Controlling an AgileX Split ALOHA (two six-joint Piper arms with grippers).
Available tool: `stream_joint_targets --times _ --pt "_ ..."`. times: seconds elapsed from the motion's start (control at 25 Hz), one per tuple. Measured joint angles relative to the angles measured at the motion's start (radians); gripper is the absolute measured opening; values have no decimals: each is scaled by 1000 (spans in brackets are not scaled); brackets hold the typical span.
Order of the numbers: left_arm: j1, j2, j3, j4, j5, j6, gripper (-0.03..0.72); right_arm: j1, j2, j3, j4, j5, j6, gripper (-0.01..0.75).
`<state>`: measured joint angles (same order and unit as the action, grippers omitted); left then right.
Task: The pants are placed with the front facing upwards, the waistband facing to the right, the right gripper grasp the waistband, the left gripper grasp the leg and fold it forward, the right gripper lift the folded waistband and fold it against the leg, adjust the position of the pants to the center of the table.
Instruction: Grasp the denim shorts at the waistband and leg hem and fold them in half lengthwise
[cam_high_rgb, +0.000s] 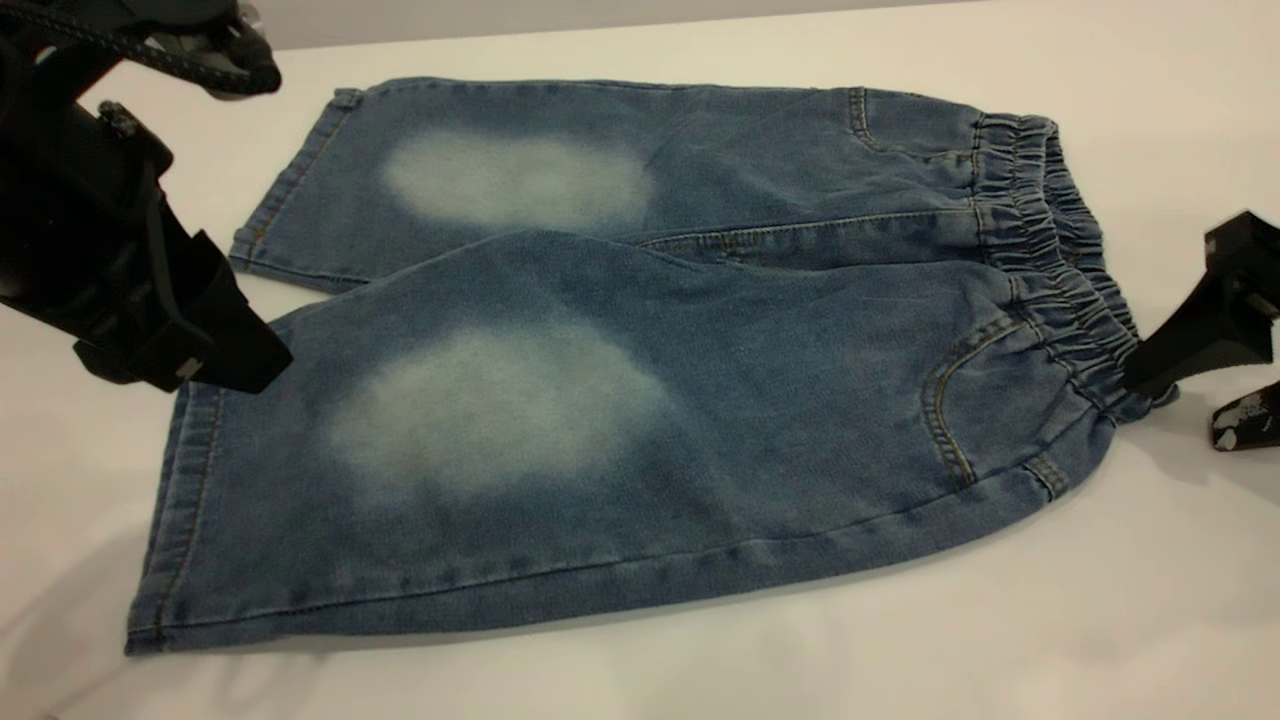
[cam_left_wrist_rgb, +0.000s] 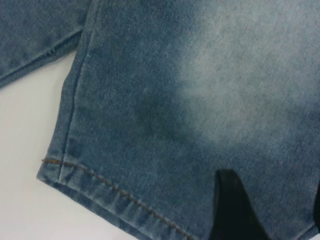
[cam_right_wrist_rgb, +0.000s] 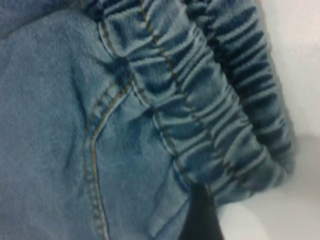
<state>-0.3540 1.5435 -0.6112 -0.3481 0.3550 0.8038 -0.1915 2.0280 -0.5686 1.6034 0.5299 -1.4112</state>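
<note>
The pants (cam_high_rgb: 640, 360) lie flat and unfolded on the tabletop (cam_high_rgb: 1100, 620), front up, both legs spread out. The right gripper (cam_high_rgb: 1185, 385) is at the near end of the waistband (cam_high_rgb: 1050, 250); one finger touches the gathered edge and the other sits apart, so it looks spread, not yet clamped. The left gripper (cam_high_rgb: 215, 350) hovers over the hem of the near leg; it is partly open. Neither fold nor the centring is done yet.
</note>
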Motion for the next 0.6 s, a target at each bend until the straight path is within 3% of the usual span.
stream_joint_targets --times 0.6 --pt "0 0 0 0 1 1 355 -1 161 -70 43 178 -69 433"
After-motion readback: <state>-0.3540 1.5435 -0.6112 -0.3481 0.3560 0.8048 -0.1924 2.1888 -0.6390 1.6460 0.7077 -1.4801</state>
